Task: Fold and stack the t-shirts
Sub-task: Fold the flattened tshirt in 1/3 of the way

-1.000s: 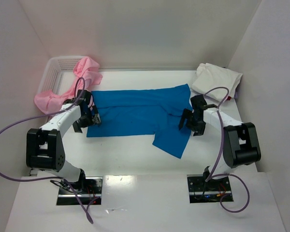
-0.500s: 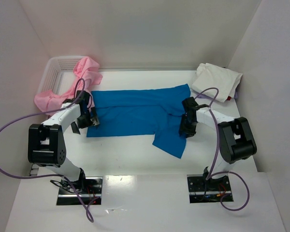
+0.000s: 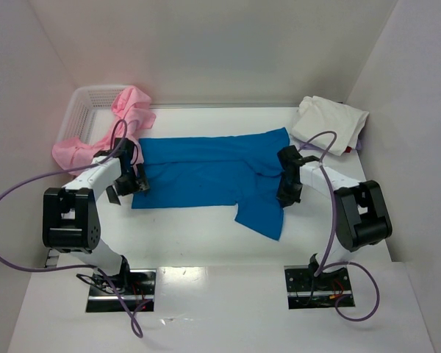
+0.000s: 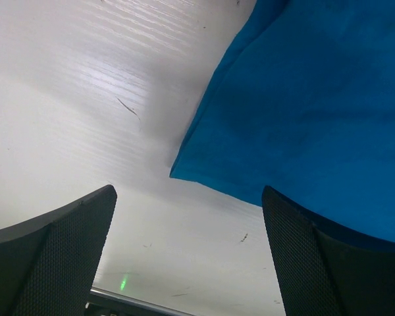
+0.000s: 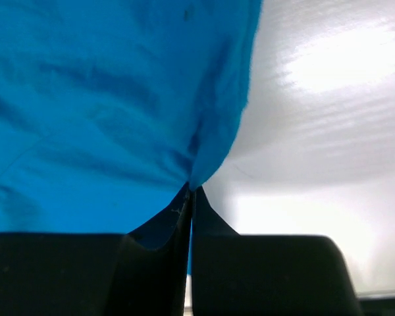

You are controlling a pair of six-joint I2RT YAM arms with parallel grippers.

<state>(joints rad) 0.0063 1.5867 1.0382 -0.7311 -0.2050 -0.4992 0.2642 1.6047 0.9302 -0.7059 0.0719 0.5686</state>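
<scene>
One blue t-shirt [image 3: 206,173] has the right gripper [image 5: 191,197] pinching its edge, left gripper [image 4: 187,192] gaping over its corner.

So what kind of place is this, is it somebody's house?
Probably not a house. It looks like a robot practice booth: plain white walls box in a white table, a left arm and a right arm are bolted at its near edge, and a blue t-shirt lies between them.
</scene>
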